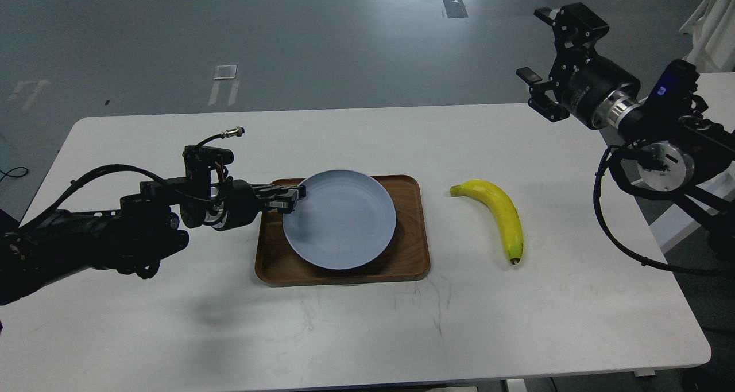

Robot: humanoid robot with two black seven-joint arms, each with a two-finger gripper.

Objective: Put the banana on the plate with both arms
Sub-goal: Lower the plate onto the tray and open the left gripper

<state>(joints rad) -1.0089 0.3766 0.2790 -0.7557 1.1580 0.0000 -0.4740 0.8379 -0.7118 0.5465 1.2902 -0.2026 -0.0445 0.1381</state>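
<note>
The pale grey-blue plate (pixel 340 220) lies low over the brown wooden tray (pixel 410 260), nearly flat. My left gripper (pixel 294 196) is shut on the plate's left rim. The yellow banana (pixel 501 214) lies on the white table to the right of the tray, greenish stem toward the tray, dark tip toward the front. My right gripper (pixel 540 56) is open and empty, held high above the table's far right corner, well away from the banana.
The white table (pixel 367 323) holds only the tray, plate and banana. A second white table (pixel 712 88) stands behind my right arm. Grey floor lies beyond the far edge.
</note>
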